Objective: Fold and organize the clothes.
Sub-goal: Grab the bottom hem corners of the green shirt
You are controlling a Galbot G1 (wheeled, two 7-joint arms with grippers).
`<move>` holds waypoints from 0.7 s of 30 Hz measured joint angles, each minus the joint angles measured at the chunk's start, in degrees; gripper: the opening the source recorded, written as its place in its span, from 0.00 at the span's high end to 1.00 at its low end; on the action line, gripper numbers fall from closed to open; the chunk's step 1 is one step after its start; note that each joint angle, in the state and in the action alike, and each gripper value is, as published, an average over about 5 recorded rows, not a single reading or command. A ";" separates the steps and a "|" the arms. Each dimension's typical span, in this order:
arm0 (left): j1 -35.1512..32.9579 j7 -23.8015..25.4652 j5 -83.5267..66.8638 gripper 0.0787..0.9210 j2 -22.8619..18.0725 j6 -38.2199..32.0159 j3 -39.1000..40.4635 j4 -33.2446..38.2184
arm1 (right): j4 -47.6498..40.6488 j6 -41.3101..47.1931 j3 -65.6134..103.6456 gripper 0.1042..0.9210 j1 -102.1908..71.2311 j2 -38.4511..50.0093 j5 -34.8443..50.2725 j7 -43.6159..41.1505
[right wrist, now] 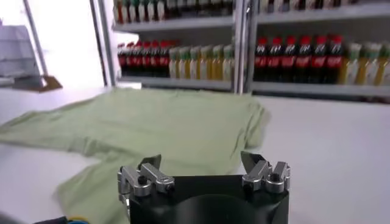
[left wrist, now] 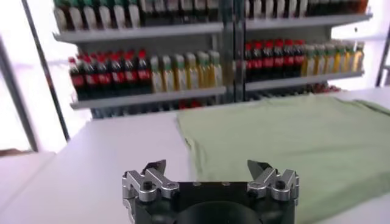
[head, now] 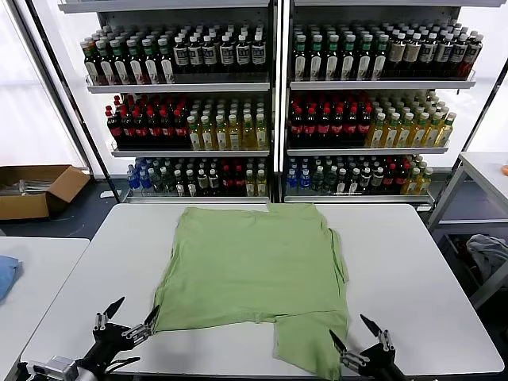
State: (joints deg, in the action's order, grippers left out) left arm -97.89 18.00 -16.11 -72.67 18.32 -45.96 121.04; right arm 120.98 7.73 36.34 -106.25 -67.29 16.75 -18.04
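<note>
The clothes are one light green shirt [head: 258, 266] spread flat on the white table [head: 413, 270], with a flap reaching toward the front edge on the right side. No collar or logo shows. My left gripper [head: 136, 308] hovers open at the shirt's near left corner, just beside the fabric. In the left wrist view the left gripper [left wrist: 207, 165] is empty, with the shirt [left wrist: 292, 137] lying ahead of it. My right gripper [head: 349, 327] is open at the near right, over the edge of the flap. In the right wrist view the right gripper [right wrist: 200, 159] holds nothing above the shirt [right wrist: 164, 125].
Shelves of bottles [head: 270, 103] stand behind the table. A cardboard box [head: 36, 189] sits on the floor at the left. A blue cloth [head: 5, 274] lies on a neighbouring table at the left. A grey-white cloth [head: 488, 252] rests at the right, below a side table [head: 484, 171].
</note>
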 measured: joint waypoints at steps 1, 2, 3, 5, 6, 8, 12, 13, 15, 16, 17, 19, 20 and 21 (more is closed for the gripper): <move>0.05 -0.21 -0.13 0.12 0.16 0.24 0.30 -0.12 | 0.00 0.10 -0.17 0.12 -0.05 0.02 -0.08 0.06; 0.12 -0.41 -0.28 0.12 0.30 0.49 0.60 -0.25 | 0.00 0.20 -0.35 0.12 -0.10 0.03 -0.15 0.12; 0.27 -0.83 -0.56 0.12 0.61 1.01 1.17 -0.51 | 0.01 0.40 -0.70 0.12 -0.20 0.06 -0.29 0.26; 0.68 -1.62 -1.14 0.12 1.22 1.97 2.19 -1.07 | 0.02 0.77 -1.37 0.12 -0.42 0.09 -0.51 0.54; 0.93 -2.01 -1.45 0.12 1.55 2.43 2.63 -1.39 | 0.04 0.94 -1.69 0.12 -0.54 0.09 -0.58 0.70; 1.49 -2.76 -2.08 0.12 2.15 3.22 3.41 -2.04 | 0.09 1.20 -2.26 0.15 -0.80 0.14 -0.70 1.00; 2.64 -4.15 -3.35 0.12 2.83 4.49 4.81 -3.53 | 0.10 1.36 -3.19 0.27 -1.11 0.18 -0.90 1.49; 2.87 -4.41 -3.60 0.12 2.92 4.72 5.14 -3.90 | 0.04 1.35 -3.41 0.32 -1.11 0.15 -0.98 1.58; 3.18 -4.78 -3.99 0.13 3.09 5.02 5.73 -4.60 | -0.13 1.28 -3.89 0.39 -1.04 0.05 -1.14 1.70; 3.26 -4.88 -4.14 0.15 3.18 5.11 6.00 -4.90 | -0.21 1.23 -4.13 0.43 -0.99 -0.02 -1.23 1.72; 3.31 -4.99 -4.27 0.17 3.26 5.16 6.23 -5.16 | -0.29 1.14 -4.36 0.48 -0.94 -0.11 -1.30 1.74; 3.39 -5.20 -4.52 0.24 3.43 5.16 6.64 -5.64 | -0.43 0.94 -4.75 0.54 -0.83 -0.28 -1.44 1.78; 3.42 -5.28 -4.63 0.28 3.51 5.13 6.81 -5.85 | -0.52 0.82 -4.89 0.58 -0.76 -0.36 -1.49 1.79; 3.46 -5.35 -4.72 0.32 3.59 5.10 6.96 -6.05 | -0.60 0.68 -4.98 0.61 -0.70 -0.43 -1.53 1.81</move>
State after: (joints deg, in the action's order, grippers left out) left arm -94.43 12.65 -20.83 -69.08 23.42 -39.00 114.99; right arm 120.38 8.41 31.36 -106.94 -67.72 15.23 -16.24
